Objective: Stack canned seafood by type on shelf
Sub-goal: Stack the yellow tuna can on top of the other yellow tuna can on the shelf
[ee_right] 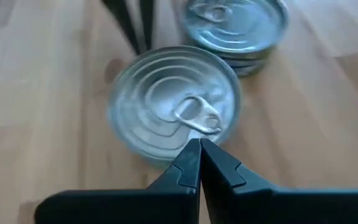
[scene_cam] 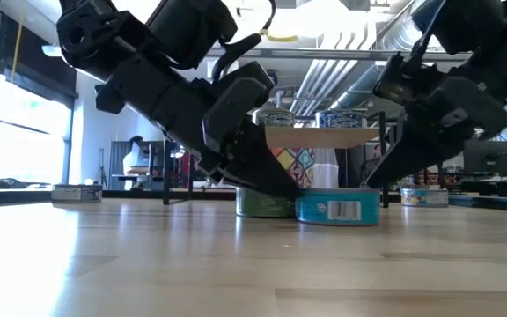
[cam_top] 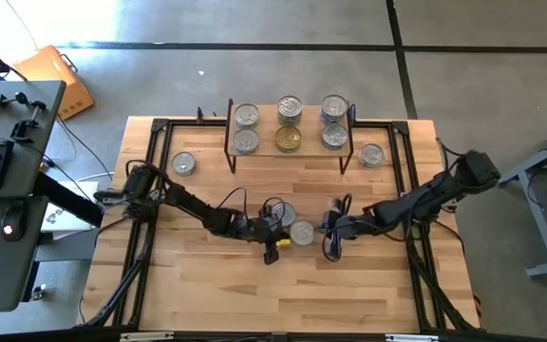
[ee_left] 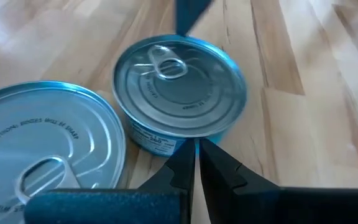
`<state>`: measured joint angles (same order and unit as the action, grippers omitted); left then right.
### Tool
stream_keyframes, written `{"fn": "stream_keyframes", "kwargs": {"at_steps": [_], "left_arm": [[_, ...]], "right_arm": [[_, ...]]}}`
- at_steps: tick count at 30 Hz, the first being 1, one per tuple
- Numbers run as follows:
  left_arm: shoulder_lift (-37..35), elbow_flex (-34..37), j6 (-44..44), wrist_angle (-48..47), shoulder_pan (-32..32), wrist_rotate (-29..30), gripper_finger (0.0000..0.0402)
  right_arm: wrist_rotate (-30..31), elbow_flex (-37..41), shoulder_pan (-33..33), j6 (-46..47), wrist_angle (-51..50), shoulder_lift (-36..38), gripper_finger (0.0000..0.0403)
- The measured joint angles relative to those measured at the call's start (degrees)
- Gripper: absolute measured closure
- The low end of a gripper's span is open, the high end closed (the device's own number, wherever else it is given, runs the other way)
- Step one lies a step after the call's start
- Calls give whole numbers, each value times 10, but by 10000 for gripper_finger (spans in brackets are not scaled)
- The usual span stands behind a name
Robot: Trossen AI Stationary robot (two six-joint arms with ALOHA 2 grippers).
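Note:
A blue-labelled, silver-lidded tin stands on the table's middle, and a second tin stands just beyond it toward the far left. My left gripper is shut at the blue tin's left side. My right gripper is shut at its right side. The shelf stands at the far edge with several tins on its top, one of them gold-lidded. Single tins stand on the table to the left and right of the shelf. My left gripper has its shut fingertips at the blue tin's rim on its left side. The fingers slant down from the table's left. The tin stands upright on the table. My right gripper has its shut fingertips at the same tin's rim on its right side, slanting down from the table's right. The fingers hide the exact place of contact.
The second tin nearly touches the blue tin beside my left gripper. Black frame rails run along the table's left and right sides. Bare wood lies between the two tins and the near edge.

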<state>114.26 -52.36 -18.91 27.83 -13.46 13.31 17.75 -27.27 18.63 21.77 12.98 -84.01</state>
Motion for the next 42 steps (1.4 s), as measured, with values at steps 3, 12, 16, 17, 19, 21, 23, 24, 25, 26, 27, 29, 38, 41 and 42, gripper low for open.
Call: {"fn": "stream_keyframes", "kwargs": {"at_steps": [3, 12, 16, 17, 19, 21, 23, 24, 25, 26, 27, 29, 38, 41, 42], "left_arm": [[-6, 0, 2, -7, -1, 8, 385], [-96, 0, 43, -124, -15, 86, 385], [-113, -1, 62, -119, -28, 80, 385], [-112, -1, 70, -112, -30, 61, 385], [-103, -1, 92, -95, -33, -2, 385], [-87, 0, 120, -73, -33, -61, 385], [-65, 0, 136, -36, -30, -104, 385], [-52, 0, 139, -19, -27, -123, 385], [-40, -1, 139, 4, -23, -138, 385], [-28, -1, 136, 18, -17, -147, 385], [-18, 0, 132, 30, -13, -152, 385], [1, -3, 126, 52, -4, -152, 385], [-44, -10, 111, -72, 19, 13, 385], [-103, -10, 110, -145, 6, 70, 385], [-120, -10, 110, -162, 0, 78, 385]], "right_arm": [[-36, 0, 10, 9, 43, -25, 403], [-46, -1, 53, -141, 196, -53, 403], [76, 0, 58, -83, 114, -21, 403], [102, 0, 58, -52, 78, -15, 403], [147, 0, 58, 20, 16, -10, 403], [150, 0, 57, 69, -19, -13, 403], [107, 0, 57, 95, -21, -25, 403], [80, 0, 58, 103, -18, -33, 403], [51, 0, 58, 107, -9, -41, 403], [26, 0, 59, 108, 4, -48, 403], [7, 0, 60, 108, 17, -57, 403], [-26, 0, 62, 102, 52, -71, 403], [-68, -1, 60, 18, 280, -127, 403], [-65, 0, 60, -10, 316, -136, 403], [-61, 0, 59, -14, 321, -138, 403]]}}
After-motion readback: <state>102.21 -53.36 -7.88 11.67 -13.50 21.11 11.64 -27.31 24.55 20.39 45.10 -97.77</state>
